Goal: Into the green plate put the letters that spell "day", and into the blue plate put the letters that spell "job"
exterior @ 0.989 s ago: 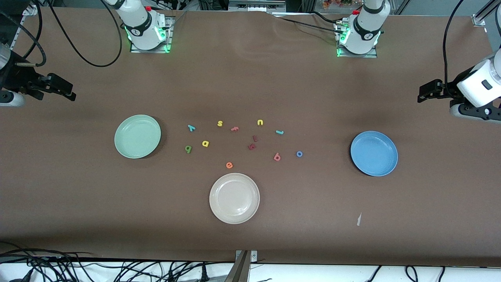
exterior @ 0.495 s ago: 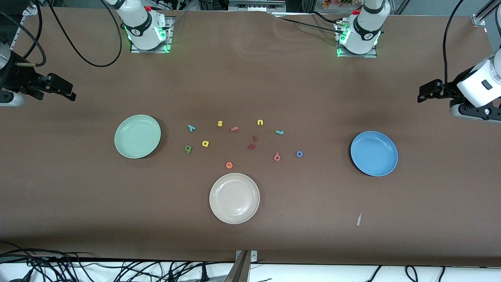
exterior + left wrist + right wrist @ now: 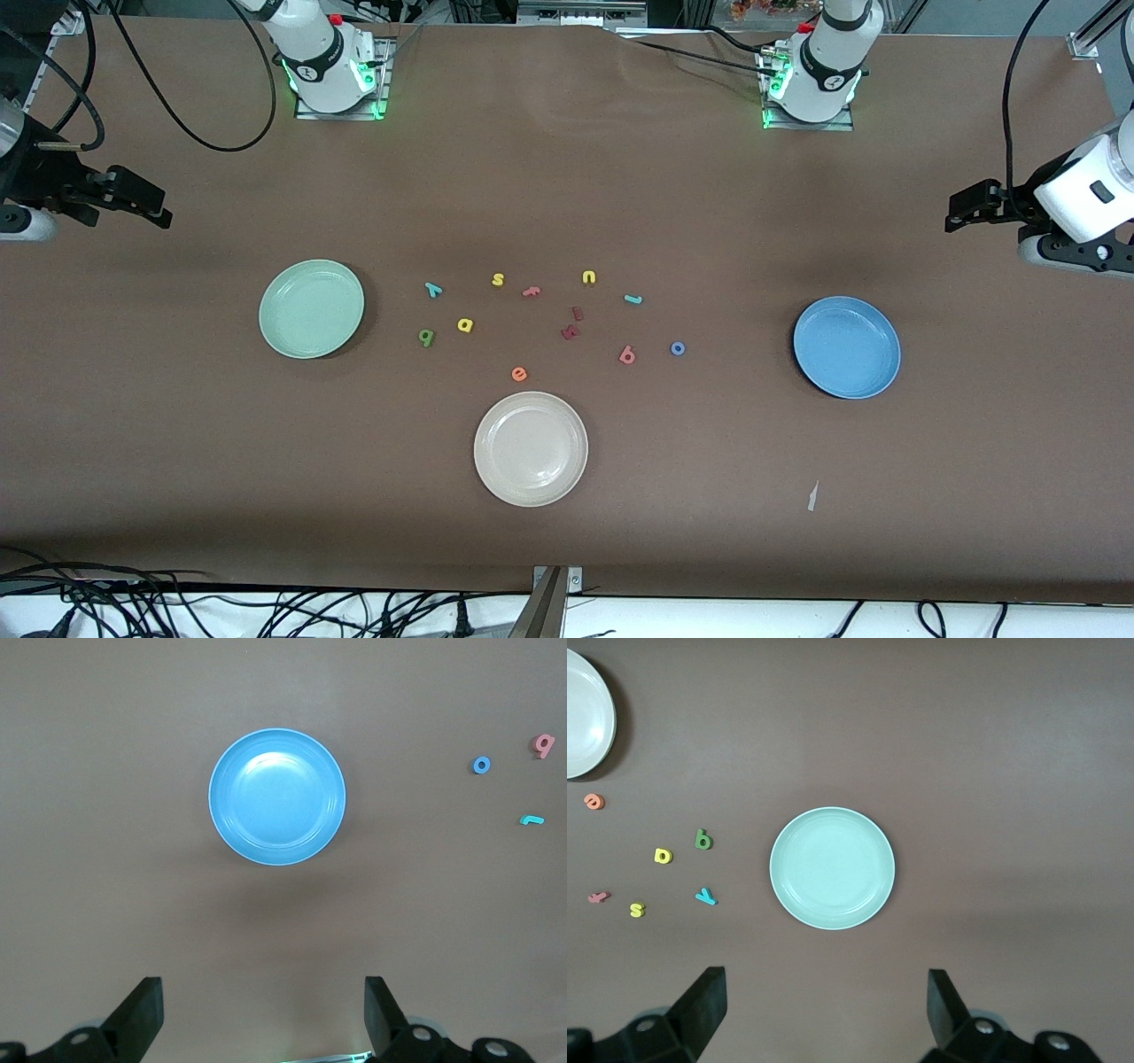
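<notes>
The green plate (image 3: 311, 308) (image 3: 832, 868) lies empty toward the right arm's end, the blue plate (image 3: 846, 347) (image 3: 277, 797) empty toward the left arm's end. Between them on the table lie the olive "d" (image 3: 426, 337) (image 3: 702, 840), yellow "a" (image 3: 465, 325) (image 3: 663, 856), teal "y" (image 3: 432, 289) (image 3: 705, 896), teal "j" (image 3: 633, 299) (image 3: 531, 820), blue "o" (image 3: 678, 348) (image 3: 480, 765) and pinkish "b" (image 3: 627, 356) (image 3: 543, 746). My right gripper (image 3: 152, 206) (image 3: 827, 1014) hangs open and empty high up at its table end. My left gripper (image 3: 961, 211) (image 3: 264, 1019) does likewise.
A cream-white plate (image 3: 531, 448) (image 3: 585, 713) lies nearer the front camera than the letters. Other letters lie among them: yellow "s" (image 3: 498, 280), yellow "u" (image 3: 589, 277), an orange "e" (image 3: 519, 374), a pinkish "f" (image 3: 532, 291) and two dark red pieces (image 3: 570, 332).
</notes>
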Controlling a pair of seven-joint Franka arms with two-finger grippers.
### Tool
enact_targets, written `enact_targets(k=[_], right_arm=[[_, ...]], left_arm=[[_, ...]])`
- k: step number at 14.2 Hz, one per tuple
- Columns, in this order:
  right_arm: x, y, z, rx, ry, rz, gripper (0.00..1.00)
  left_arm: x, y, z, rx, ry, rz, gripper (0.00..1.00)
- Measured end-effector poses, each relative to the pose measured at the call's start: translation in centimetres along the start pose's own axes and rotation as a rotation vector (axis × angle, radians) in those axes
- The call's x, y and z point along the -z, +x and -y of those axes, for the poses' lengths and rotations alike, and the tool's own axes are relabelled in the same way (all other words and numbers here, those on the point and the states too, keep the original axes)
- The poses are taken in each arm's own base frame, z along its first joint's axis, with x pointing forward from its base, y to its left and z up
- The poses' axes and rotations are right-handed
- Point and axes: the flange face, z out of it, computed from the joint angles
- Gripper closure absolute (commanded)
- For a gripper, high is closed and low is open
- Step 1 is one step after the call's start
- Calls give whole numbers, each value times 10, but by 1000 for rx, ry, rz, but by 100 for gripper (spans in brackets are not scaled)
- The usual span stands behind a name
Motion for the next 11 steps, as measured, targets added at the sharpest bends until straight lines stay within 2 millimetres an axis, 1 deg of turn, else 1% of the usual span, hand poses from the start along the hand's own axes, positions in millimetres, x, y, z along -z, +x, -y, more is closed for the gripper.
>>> enact_targets(k=[3,5,7,9,11], right_arm=[[-4,0,0,1,-16,10,0],[-17,4,9,15,-31,29,0],[-41,14,16,24,-35,67,0],[-67,24,16,24,-39,108,0],[-85,32,18,26,-41,127,0]], left_arm=[[0,0,0,0,0,0,0],[0,0,0,0,0,0,0],[0,0,0,0,0,1,0],[-2,1,0,0,0,3,0],[-7,4,0,-1,-2,13,0]])
